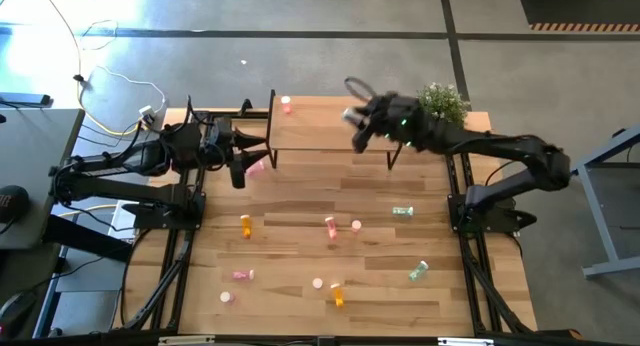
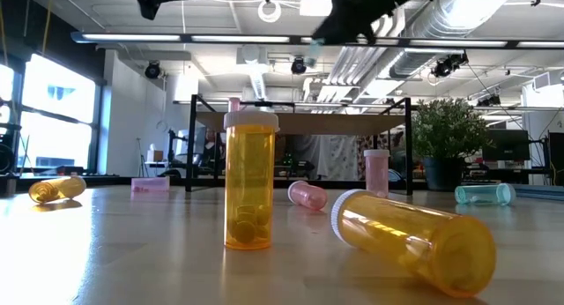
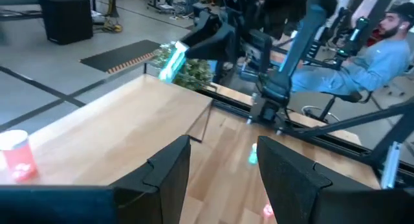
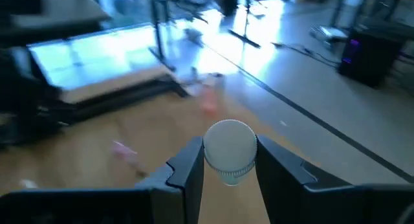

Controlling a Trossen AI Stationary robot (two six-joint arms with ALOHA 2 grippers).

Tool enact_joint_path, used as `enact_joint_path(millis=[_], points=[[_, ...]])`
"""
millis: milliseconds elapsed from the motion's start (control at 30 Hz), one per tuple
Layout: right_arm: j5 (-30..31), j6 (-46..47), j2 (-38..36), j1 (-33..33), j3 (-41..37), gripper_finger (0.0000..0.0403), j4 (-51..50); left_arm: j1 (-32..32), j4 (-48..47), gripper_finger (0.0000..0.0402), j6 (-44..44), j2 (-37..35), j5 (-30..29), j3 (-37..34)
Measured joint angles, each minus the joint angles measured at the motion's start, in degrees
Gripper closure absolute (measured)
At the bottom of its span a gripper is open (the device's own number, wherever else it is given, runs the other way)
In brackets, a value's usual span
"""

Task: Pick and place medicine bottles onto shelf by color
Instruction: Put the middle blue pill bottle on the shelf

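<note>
Wood table (image 1: 300, 236) fills the middle of the high view, grey floor all around it.

Near to far, bottom of that frame up: a pink cap-up bottle (image 1: 226, 297) and a tipped pink one (image 1: 242, 275) lower left, an orange bottle (image 1: 337, 295) bottom centre with an upright orange one (image 1: 318, 283) beside it, a green bottle (image 1: 418, 271) lower right. Mid-table there's another orange (image 1: 246, 225), an orange-pink pair (image 1: 331, 224), and a second green one (image 1: 402, 212) to the right. In the low view an upright orange bottle (image 2: 249, 180) and a tipped one (image 2: 412, 240) sit right up front.

Left arm comes in from the left edge, stretched out level, left gripper (image 1: 252, 149) at the shelf's left end. Its wrist view shows the fingers (image 3: 162, 169) spread apart with nothing between them. A pink bottle (image 1: 256, 166) lies on the table just below it.

Right arm reaches in from the right edge, elbow bent, forearm pointing left past the plant (image 1: 443, 102). Right gripper (image 1: 360, 128) hangs over the shelf's right half, pinching a bottle (image 4: 229, 150) with a pale cap.

Shelf (image 1: 320, 126) sits at upper centre, with one pink bottle (image 1: 287, 105) standing at its far left corner.
</note>
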Motion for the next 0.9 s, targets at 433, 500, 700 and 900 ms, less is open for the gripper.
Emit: enact_joint_path(millis=[433, 500, 700, 900], points=[[-3.0, 4.9, -2.8, -15.9, 0.0, 0.029, -15.9, 4.4, 0.0, 0.0233, 0.5, 0.0, -0.2, 0.0], [-3.7, 6.4, -2.3, -17.2, 0.0, 0.029, -17.1, 4.8, 0.0, 0.0233, 0.5, 0.0, -0.2, 0.0], [-5.5, 9.8, -0.5, -18.8, 0.0, 0.029, -20.3, 6.0, 0.0, 0.0233, 0.5, 0.0, -0.1, 0.0], [-6.4, 6.5, 2.7, -18.8, 0.0, 0.029, -19.7, 6.7, 0.0, 0.0233, 0.5, 0.0, -0.1, 0.0]])
